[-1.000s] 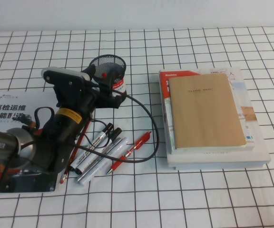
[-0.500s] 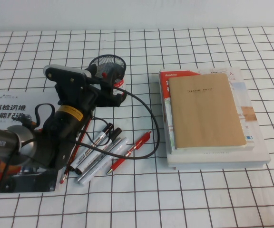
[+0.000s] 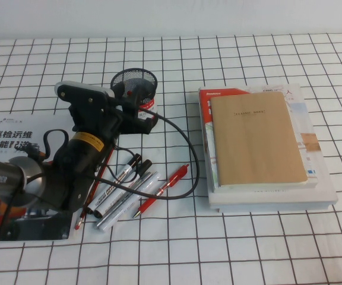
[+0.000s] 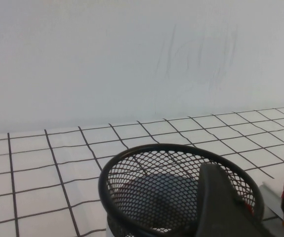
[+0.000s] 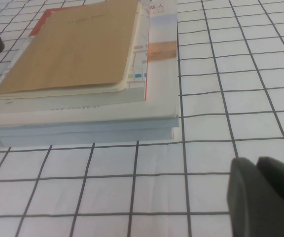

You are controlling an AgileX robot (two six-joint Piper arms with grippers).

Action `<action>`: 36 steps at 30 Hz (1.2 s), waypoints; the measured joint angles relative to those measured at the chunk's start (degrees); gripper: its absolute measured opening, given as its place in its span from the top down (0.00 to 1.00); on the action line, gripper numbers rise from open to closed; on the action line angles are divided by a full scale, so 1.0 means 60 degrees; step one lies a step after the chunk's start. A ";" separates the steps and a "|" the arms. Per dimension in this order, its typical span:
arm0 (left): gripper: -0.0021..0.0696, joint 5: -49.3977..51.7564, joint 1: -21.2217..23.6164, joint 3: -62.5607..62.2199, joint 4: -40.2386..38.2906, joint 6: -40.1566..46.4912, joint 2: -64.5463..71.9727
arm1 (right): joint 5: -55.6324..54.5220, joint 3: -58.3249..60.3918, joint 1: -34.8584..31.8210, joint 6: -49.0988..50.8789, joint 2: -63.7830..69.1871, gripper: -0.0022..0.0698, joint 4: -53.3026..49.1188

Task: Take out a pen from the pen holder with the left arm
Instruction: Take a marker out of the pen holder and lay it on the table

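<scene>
The black mesh pen holder (image 3: 141, 77) stands at the table's back left. A small red tip (image 3: 128, 94) of something shows at its near rim. My left gripper (image 3: 133, 100) is at that rim, pointing away from me. In the left wrist view one finger (image 4: 221, 197) overlaps the mesh holder (image 4: 132, 168) and the other is at the picture's edge. They are apart, so the left gripper (image 4: 253, 190) is open, with a bit of red (image 4: 250, 209) low in the gap. My right gripper (image 5: 265, 197) is shut and hovers over bare table in front of the books.
Several markers (image 3: 120, 184) and a red pen (image 3: 162, 189) lie loose in front of the holder, under the left arm. A black cable (image 3: 190, 163) loops beside them. A stack of books (image 3: 260, 139) fills the right middle. A printed leaflet (image 3: 8, 139) lies at the left edge.
The left wrist has shifted slightly right toward the holder, and its fingers have drawn closer together. The pens and books have not moved.
</scene>
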 joint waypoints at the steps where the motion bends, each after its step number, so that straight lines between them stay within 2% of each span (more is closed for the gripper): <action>1: 0.62 0.0019 0.0000 0.0000 0.0054 0.0000 0.0000 | 0.0000 0.0000 0.0000 0.0000 0.0000 0.99 0.0000; 9: 0.76 0.0081 0.0000 0.0000 0.0504 0.0000 0.0000 | 0.0000 0.0000 0.0000 0.0000 0.0000 0.99 0.0000; 23: 0.80 0.0103 0.0000 0.0000 0.0504 0.0000 0.0000 | 0.0000 0.0000 0.0000 0.0000 0.0000 0.99 0.0000; 29: 0.95 0.0178 0.0000 0.0000 0.0468 0.0000 0.0000 | 0.0000 0.0000 0.0000 0.0000 0.0000 0.99 0.0000; 36: 0.97 0.0260 0.0000 0.0000 0.0468 0.0000 -0.0096 | 0.0000 0.0000 0.0000 0.0000 0.0000 0.99 0.0000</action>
